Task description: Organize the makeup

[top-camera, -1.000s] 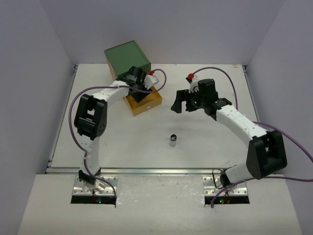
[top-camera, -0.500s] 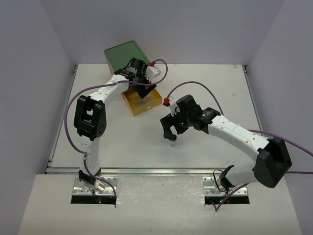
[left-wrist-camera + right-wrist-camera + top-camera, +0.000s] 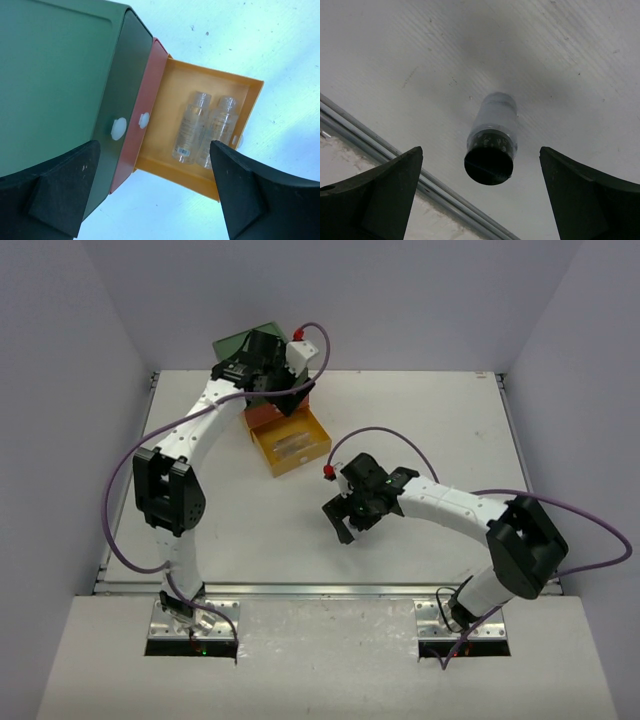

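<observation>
Your right arm has swung down from the middle of the table (image 3: 430,420) toward its near side, and your left arm has lifted off the open drawer and pulled back over the chest.

The right gripper (image 3: 481,152) now sits over the black-capped jar (image 3: 492,135), fingers spread wide, one on each side of it. Neither finger touches it. The jar stands upright on the table, cap up, near the metal strip along the table's front edge; from the overhead camera you cannot see it, since the gripper covers it.

The left gripper (image 3: 154,150) hangs above the green chest (image 3: 55,75) with its fingers apart and nothing between them. Below it, the yellow drawer (image 3: 165,90) is pulled well out. Two clear bottles (image 3: 192,127) lie flat in it, side by side and close enough that they seem to touch. The orange drawer (image 3: 145,100) above it is pushed nearly in, and its white knob shows beside the one on the green front.
</observation>
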{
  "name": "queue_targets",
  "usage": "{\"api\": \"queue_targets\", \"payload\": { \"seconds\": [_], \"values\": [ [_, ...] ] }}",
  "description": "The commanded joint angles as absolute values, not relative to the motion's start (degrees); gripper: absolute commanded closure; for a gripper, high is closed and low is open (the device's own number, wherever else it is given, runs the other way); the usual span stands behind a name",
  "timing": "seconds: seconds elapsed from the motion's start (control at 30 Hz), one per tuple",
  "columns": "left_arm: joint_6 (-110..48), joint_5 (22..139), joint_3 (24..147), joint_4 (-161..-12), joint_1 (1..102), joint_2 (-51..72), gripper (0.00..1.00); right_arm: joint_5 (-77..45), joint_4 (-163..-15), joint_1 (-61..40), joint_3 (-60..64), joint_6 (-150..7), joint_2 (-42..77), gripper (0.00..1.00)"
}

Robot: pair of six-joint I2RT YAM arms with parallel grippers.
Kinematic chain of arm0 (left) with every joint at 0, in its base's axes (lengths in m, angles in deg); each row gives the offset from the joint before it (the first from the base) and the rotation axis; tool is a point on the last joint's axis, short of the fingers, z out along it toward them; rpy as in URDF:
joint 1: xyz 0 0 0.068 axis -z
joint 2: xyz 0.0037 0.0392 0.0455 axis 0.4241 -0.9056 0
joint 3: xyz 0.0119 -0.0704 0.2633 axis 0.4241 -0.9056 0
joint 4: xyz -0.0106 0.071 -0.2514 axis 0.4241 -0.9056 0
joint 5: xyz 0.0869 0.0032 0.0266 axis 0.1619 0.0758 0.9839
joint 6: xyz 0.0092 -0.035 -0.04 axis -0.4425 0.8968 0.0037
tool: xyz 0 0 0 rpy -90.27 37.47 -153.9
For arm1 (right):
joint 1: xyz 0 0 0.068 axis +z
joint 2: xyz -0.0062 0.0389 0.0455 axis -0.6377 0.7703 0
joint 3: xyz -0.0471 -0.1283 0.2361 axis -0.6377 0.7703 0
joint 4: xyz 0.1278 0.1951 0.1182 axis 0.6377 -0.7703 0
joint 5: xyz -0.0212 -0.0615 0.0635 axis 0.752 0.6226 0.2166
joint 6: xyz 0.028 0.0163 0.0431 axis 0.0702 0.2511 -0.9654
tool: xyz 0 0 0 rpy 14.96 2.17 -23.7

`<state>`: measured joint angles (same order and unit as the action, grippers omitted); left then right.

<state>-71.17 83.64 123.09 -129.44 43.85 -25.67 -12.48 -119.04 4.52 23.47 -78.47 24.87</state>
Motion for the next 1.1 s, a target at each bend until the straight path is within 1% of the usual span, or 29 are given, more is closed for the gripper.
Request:
{"api": "queue_targets", "payload": {
  "seconds": [0.0,0.13,0.23,0.27,0.33,0.37,0.4,0.5,0.57,0.6,0.67,0.73,0.83,0.87,0.93,1.03,1.07],
  "values": [
    [-69.51,83.91,124.57,-129.17,41.59,-23.46,0.10,-8.41,-115.05,4.77,23.76,-78.22,25.52,0.03],
    [-69.17,83.92,124.25,-129.23,40.55,-23.17,0.10,-6.48,-113.23,4.73,24.22,-77.77,26.53,0.15],
    [-69.13,83.73,124.17,-129.07,40.08,-22.82,0.10,-6.13,-112.18,4.77,24.49,-78.36,26.42,0.30],
    [-69.13,83.71,124.11,-129.05,39.92,-22.73,0.10,-6.15,-111.89,4.77,24.58,-78.48,26.40,0.33],
    [-69.21,83.71,123.83,-129.05,39.69,-22.61,0.10,-6.76,-111.88,4.77,24.52,-78.35,26.31,0.43],
    [-69.22,83.79,123.81,-129.05,39.68,-22.61,0.10,-7.04,-111.89,4.77,24.52,-78.26,26.31,0.45],
    [-69.30,83.80,123.73,-128.97,39.60,-22.61,0.10,-7.14,-112.21,4.77,24.35,-78.17,26.39,0.48],
    [-69.23,84.20,124.12,-128.66,39.10,-22.70,0.09,-7.31,-113.22,4.77,23.94,-78.10,26.18,0.71],
    [-68.96,84.49,124.92,-128.45,38.31,-22.70,0.09,-7.15,-114.13,4.77,23.06,-77.82,25.55,0.93],
    [-68.87,84.58,125.36,-128.36,37.95,-22.70,0.09,-7.22,-114.25,4.77,22.62,-77.65,25.11,0.99],
    [-68.05,84.59,126.86,-127.78,36.86,-22.86,0.09,-7.96,-114.18,4.69,20.56,-76.26,23.62,1.00],
    [-67.14,84.78,128.10,-126.26,35.59,-22.81,0.09,-11.87,-114.11,3.96,16.91,-74.22,22.52,1.00],
    [-65.46,85.96,128.55,-121.95,33.93,-22.43,0.07,-23.79,-112.75,1.70,10.47,-72.37,22.96,1.00],
    [-64.96,86.35,128.48,-121.85,33.60,-22.43,0.07,-24.09,-111.97,1.55,8.55,-72.41,23.59,1.00],
    [-63.54,86.15,128.73,-119.23,33.09,-22.26,0.07,-33.00,-108.92,-2.85,2.54,-74.39,27.26,1.00],
    [-62.54,80.17,128.70,-118.90,33.09,-21.25,0.07,-39.37,-104.30,-6.92,-3.37,-78.75,33.14,1.00],
    [-61.81,78.09,128.37,-118.54,33.09,-20.84,0.07,-39.51,-102.99,-7.27,-5.45,-79.53,35.50,1.00]
  ]
}}
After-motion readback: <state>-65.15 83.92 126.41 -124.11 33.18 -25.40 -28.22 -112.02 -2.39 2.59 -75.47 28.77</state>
